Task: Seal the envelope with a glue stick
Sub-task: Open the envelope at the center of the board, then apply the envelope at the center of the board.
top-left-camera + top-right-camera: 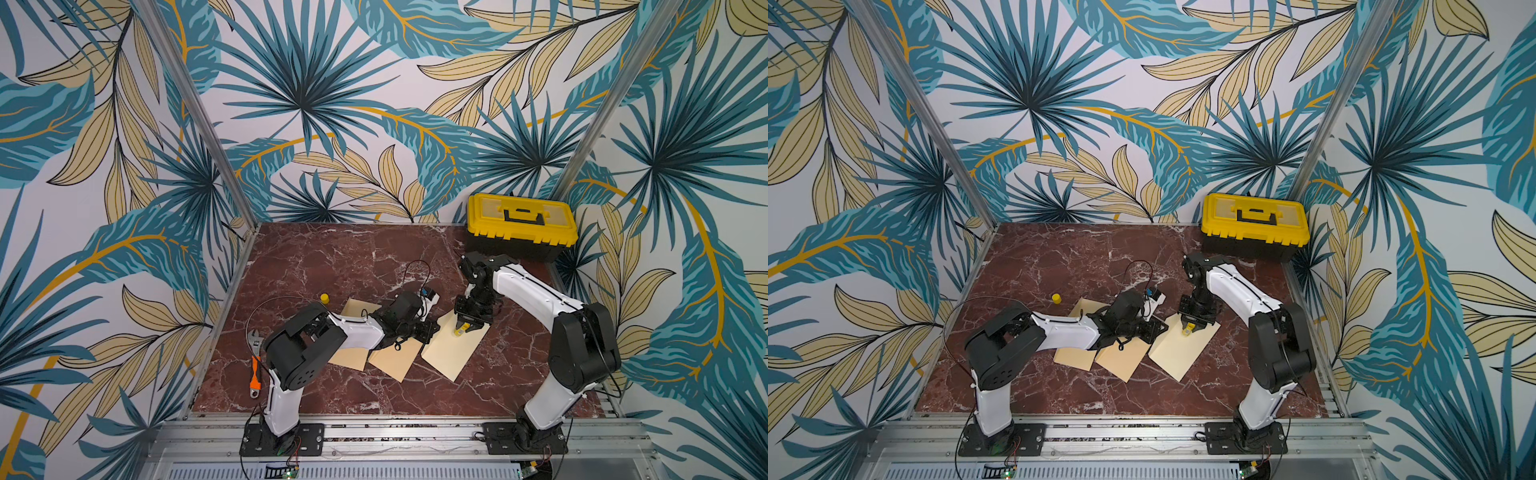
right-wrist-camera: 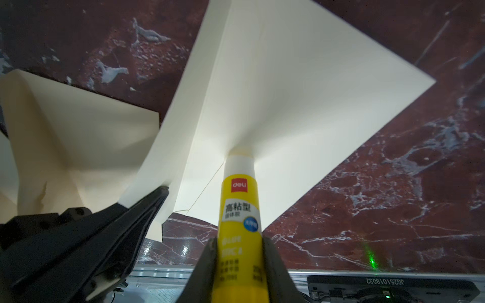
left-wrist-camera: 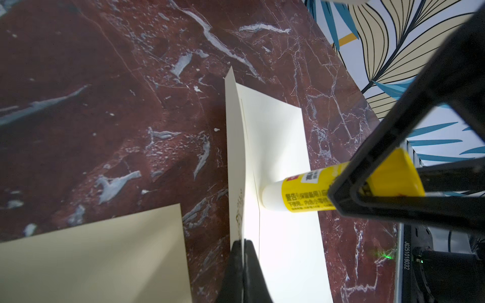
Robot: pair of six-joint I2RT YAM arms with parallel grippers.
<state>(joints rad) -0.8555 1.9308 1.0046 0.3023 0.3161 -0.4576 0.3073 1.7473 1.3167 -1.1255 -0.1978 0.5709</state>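
Right gripper [image 2: 240, 242] grips yellow cylindrical glue stick [image 2: 240, 199]; left gripper [image 3: 244, 241] pinches cream paper envelope [image 3: 275, 126].
Yellow plastic toolbox [image 1: 519, 239] shut; red marble table [image 1: 332, 266], leafy walls [image 1: 299, 104].

A red-brown marble-patterned tabletop [image 1: 332, 257] is seen in both top views. A yellow-and-black toolbox [image 1: 521, 220] is set in its far right corner. Three cream envelopes are laid near the middle: the left envelope [image 1: 352, 357] and the middle envelope [image 1: 395, 361] are touching or overlapping, and the right envelope [image 1: 453, 353] is set just beside them, its flap raised. A yellow cap [image 1: 324, 297] is stood beyond the left envelope. An orange-handled adjustable wrench [image 1: 255, 365] is laid at the left edge.
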